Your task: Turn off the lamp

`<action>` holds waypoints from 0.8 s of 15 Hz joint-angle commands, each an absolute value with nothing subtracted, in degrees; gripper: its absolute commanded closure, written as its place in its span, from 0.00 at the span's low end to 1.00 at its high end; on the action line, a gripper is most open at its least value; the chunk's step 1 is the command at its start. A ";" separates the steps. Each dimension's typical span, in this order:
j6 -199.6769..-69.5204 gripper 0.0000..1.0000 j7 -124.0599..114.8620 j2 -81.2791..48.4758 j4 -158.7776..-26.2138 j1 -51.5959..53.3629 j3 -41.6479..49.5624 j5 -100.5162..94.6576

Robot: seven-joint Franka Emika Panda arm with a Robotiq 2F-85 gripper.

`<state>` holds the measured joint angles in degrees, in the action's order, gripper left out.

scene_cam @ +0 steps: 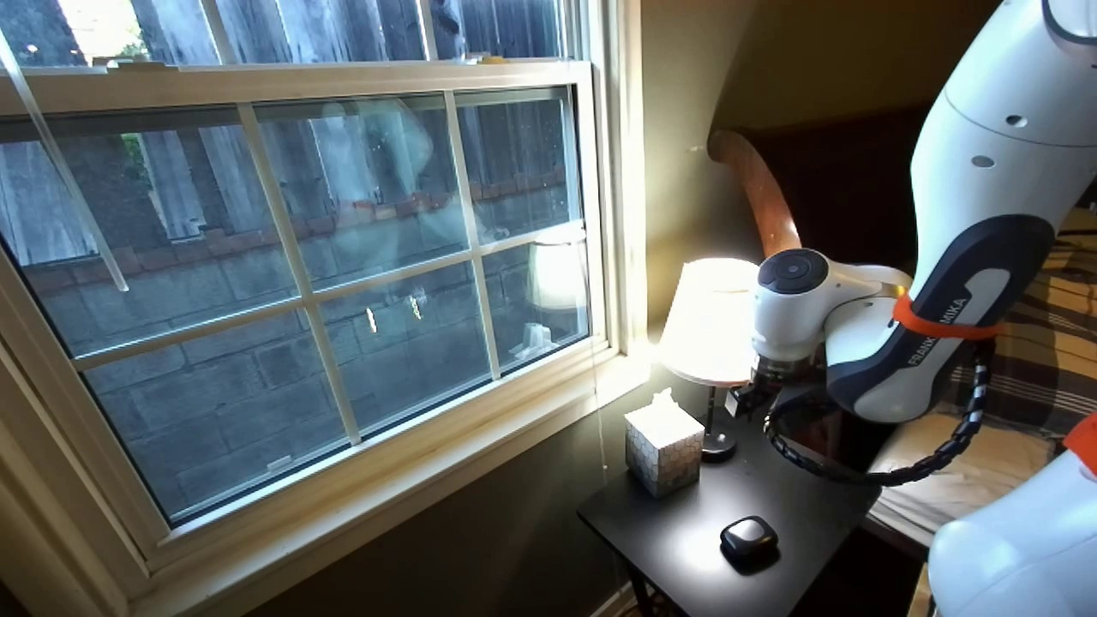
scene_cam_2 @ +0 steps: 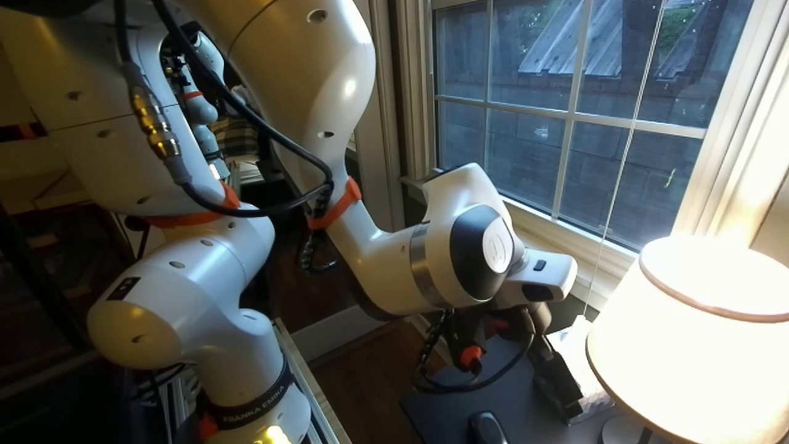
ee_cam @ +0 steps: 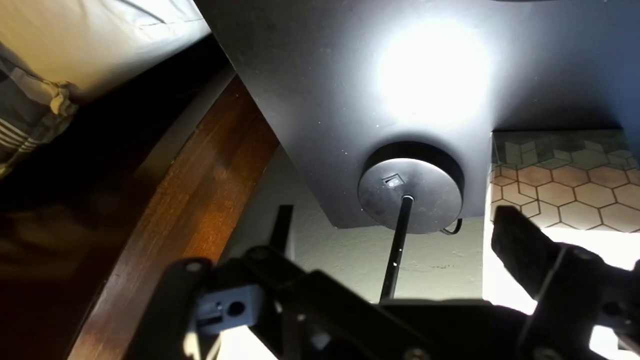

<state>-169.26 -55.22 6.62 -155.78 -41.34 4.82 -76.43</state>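
In an exterior view a white-framed window (scene_cam: 304, 300) takes up the left, and striped bedding (scene_cam: 1058, 300) lies on the right. The white robot arm (scene_cam: 977, 197) extends in from the right over a black table (scene_cam: 823, 488), its wrist blocking sight of the right edge of the lamp (scene_cam: 704, 343). The lamp is lit and stands at the table's far end, its thin stem (ee_cam: 398, 245) rising from a round base (ee_cam: 427, 192). A hexagon-patterned tissue box (scene_cam: 664, 454) stands just left of the base and slightly nearer, crowding that side. The gripper (ee_cam: 397, 220) has its fingers (ee_cam: 522, 245) spread apart, lower than the rim of the shade (scene_cam_2: 696, 345); in the wrist view the stem shows between them, and the finger on the right overlaps the tissue box, though whether they touch I cannot tell. A glossy black object (scene_cam: 749, 537) lies nearer on the table, apart from the lamp. On the base, in plain sight of the wrist camera, is a small switch (ee_cam: 393, 181)
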 commanded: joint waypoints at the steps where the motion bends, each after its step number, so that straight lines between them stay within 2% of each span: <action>1: -170.94 0.00 -60.87 0.74 -151.93 -42.85 5.54 -83.25; 12: -181.96 0.00 -79.39 -17.30 -136.77 -47.06 8.29 -106.14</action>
<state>-177.03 -74.25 -11.45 -142.58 -45.01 8.15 -99.16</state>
